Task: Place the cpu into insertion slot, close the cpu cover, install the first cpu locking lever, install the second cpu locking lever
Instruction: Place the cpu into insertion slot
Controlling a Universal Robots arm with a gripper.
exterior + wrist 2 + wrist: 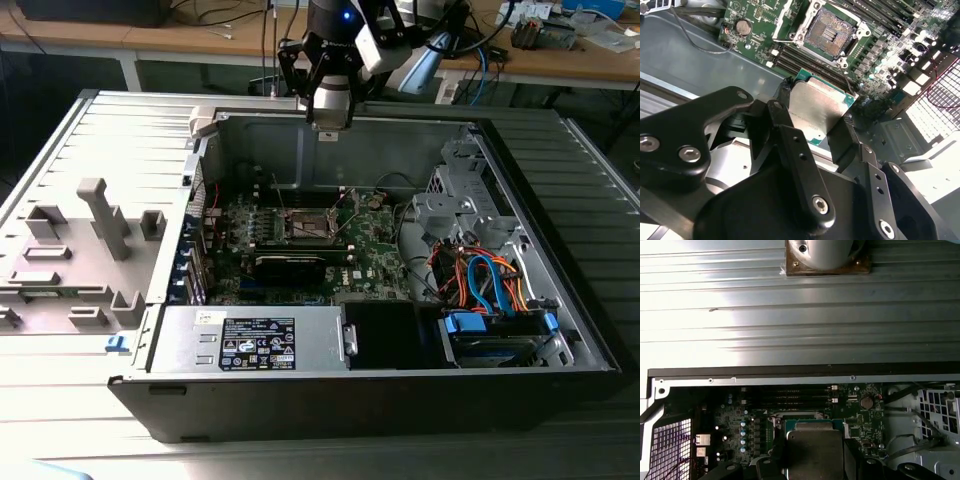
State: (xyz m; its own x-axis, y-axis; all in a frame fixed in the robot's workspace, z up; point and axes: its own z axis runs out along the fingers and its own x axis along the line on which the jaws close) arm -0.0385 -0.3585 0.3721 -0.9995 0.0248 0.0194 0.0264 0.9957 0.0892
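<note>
My gripper hangs above the back wall of the open computer case, shut on the cpu. In both wrist views the cpu is a flat silvery square with a green edge, pinched between the two black fingers. The insertion slot lies open and bare on the green board, below and ahead of the held chip. A thin silver part stands raised at the slot's edge; I cannot tell whether it is the cpu cover. Thin wire levers stick up beside the slot.
A row of black memory slots sits in front of the slot. A round coin battery and memory slots lie close by. The power supply and a drive cage with blue and orange cables fill the case front. Grey fixtures stand at the exterior view's left.
</note>
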